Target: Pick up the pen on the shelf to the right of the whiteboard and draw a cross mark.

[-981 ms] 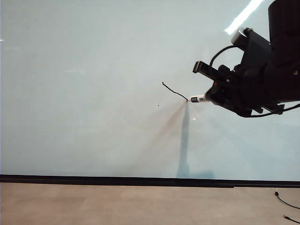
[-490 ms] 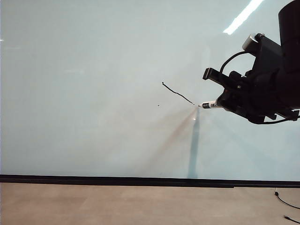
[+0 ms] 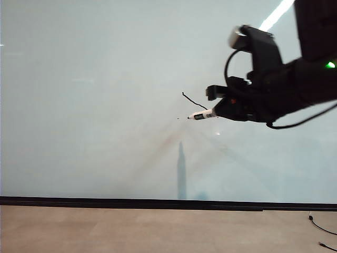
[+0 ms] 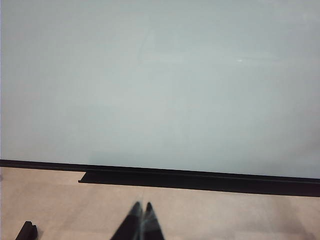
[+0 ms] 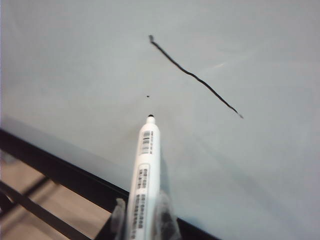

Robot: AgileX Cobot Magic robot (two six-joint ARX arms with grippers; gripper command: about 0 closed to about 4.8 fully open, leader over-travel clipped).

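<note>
Very large glossy pale grey-white whiteboard [image 3: 95, 105], smooth and faintly reflective, edged by a black strip along its bottom, above a matte tan floor [image 3: 131, 229]

On the board, only one thin, slightly wavy black stroke [image 5: 192, 76] drawn so far, slanting, with a tiny black speck [image 5: 148, 96] a little apart from it; cross mark not yet complete, second stroke not drawn

Slim white cylindrical plastic pen [image 5: 144, 175] with black tip and black-printed label bands, clamped near its rear by the right end effector [image 5: 140, 217], translucent fingertip pads pressed on both sides of the barrel

In the exterior view, pen [image 3: 202, 114] projecting leftward and slightly downward from the black right end effector [image 3: 224, 109], tip close to the speck and just below the stroke's near end; contact between tip and board impossible to judge

Right arm reaching in from the right edge, bulky black wrist roughly level, camera housing on top, black cable looping over it, a green light on the arm body

Left end effector [image 4: 141, 212] low before the floor in front of the board's black strip, two dark tapered fingertips pressed together, closed on nothing, pointing toward the board and well apart from the pen

Thin dark shadow of the pen falling on the board beneath it
</note>
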